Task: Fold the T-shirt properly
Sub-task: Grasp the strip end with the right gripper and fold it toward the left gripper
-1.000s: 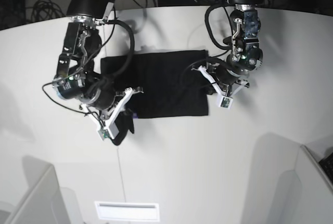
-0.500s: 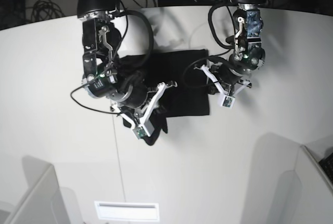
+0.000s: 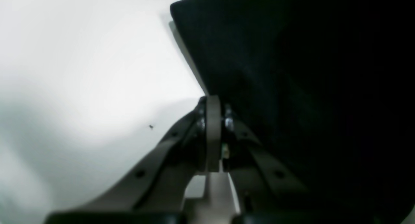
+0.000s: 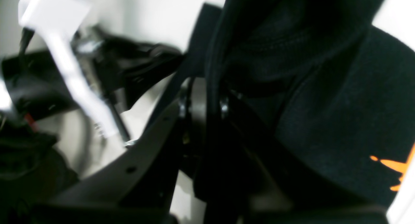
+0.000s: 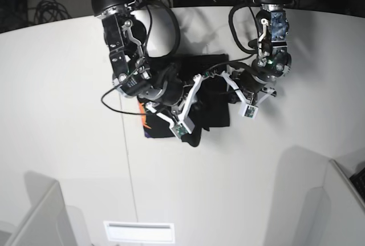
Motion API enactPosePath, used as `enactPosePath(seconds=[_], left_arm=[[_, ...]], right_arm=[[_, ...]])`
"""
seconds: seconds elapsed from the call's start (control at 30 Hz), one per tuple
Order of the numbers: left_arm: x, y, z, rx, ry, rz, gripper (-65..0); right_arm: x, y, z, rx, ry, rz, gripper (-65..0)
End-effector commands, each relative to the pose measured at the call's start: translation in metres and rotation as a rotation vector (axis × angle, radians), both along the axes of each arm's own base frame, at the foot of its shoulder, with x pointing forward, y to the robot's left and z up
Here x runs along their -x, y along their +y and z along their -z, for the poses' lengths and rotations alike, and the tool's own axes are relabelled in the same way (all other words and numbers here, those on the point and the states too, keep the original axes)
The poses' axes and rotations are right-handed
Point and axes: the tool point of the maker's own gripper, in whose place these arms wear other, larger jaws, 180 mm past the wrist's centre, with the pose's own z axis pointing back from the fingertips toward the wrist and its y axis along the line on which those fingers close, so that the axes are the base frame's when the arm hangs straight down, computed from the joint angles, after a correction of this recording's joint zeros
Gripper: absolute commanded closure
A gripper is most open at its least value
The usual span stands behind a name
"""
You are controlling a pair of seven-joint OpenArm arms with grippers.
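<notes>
Clenching soft black T-shirt (image 5: 212, 95) cloth, right tool (image 4: 207, 104) lifts folds; left tool (image 3: 214, 133) pinched shut.

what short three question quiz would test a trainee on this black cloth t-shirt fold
1. True or false: the right gripper grips a fold of the black cloth T-shirt.
2. Which colour of print shows on the cloth? A orange, B green, C blue.
3. Fill in: the left gripper is ____, beside the shirt's edge on the white table.

Key: 1 true; 2 A; 3 shut.
</notes>
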Motion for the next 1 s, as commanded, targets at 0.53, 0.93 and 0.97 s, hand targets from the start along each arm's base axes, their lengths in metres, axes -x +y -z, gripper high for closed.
enactPosePath(seconds=[0.53, 0.93, 0.97], left_arm=[[0.002, 0.001, -0.002, -0.003, -0.001, 0.001, 0.0], [0.013, 0.014, 0.003, -0.032, 0.016, 0.002, 0.0], [0.014, 0.018, 0.002, -0.039, 0.014, 0.003, 0.0]], right_arm=[[0.010, 0.050, -0.006, -0.077, -0.028, -0.070, 0.0], [0.002, 0.053, 0.011, -0.091, 0.001, -0.003, 0.0], [-0.001, 0.052, 0.008, -0.093, -0.006, 0.006, 0.0]])
